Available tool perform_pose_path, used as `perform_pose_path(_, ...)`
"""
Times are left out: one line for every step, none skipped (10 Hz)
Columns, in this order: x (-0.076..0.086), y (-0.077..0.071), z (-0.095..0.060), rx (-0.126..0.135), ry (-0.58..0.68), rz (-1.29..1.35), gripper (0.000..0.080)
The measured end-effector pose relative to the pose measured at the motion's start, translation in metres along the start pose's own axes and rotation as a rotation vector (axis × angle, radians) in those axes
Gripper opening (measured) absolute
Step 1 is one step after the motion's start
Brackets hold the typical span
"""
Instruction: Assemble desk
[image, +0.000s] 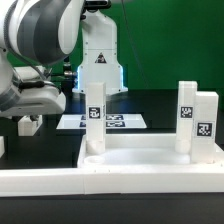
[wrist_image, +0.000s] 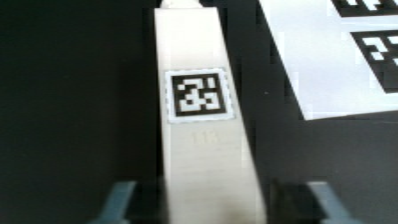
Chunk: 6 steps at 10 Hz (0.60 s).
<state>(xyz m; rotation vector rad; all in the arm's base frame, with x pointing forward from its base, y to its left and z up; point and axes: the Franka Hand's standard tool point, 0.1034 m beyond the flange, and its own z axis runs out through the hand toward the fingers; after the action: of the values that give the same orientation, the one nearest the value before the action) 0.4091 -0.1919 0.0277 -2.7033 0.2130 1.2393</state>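
Nearest the wrist camera, the pincer (wrist_image: 221, 200) is seen released: its two fingers (wrist_image: 121, 200) are set astride a white leg (wrist_image: 199, 150), and a dark gap is left on each side, so nothing is clamped. A black-and-white tag (wrist_image: 196, 95) is carried on the leg's upper face, and the leg is laid on the black worktop (wrist_image: 71, 100) just beside the marker board (wrist_image: 338, 60). In the exterior view the pincer (image: 28, 123) is held low at the exterior view's left, near the rimmed white panel (image: 60, 180), which is placed at the front of the worktop. Three tagged legs are stood upright at the panel: one (image: 95, 120) toward its left end, two (image: 187, 112) (image: 205, 128) close together at its right.
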Motion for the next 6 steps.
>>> perform_pose_path(0.0, 0.0001, 0.0, 0.0, 0.0, 0.0, 0.0111)
perform_pose_path(-0.0001, 0.0003, 0.0, 0.0, 0.0, 0.0, 0.0111)
perform_pose_path(-0.0001, 0.0004, 0.0, 0.001, 0.0, 0.001, 0.0017)
perform_pose_path(-0.0001, 0.0005, 0.0001, 0.001, 0.0, 0.001, 0.0005)
perform_pose_path(-0.0001, 0.0006, 0.0001, 0.001, 0.0, 0.001, 0.0002)
perform_pose_path(-0.0002, 0.0009, 0.0001, 0.002, 0.0, 0.001, 0.0001)
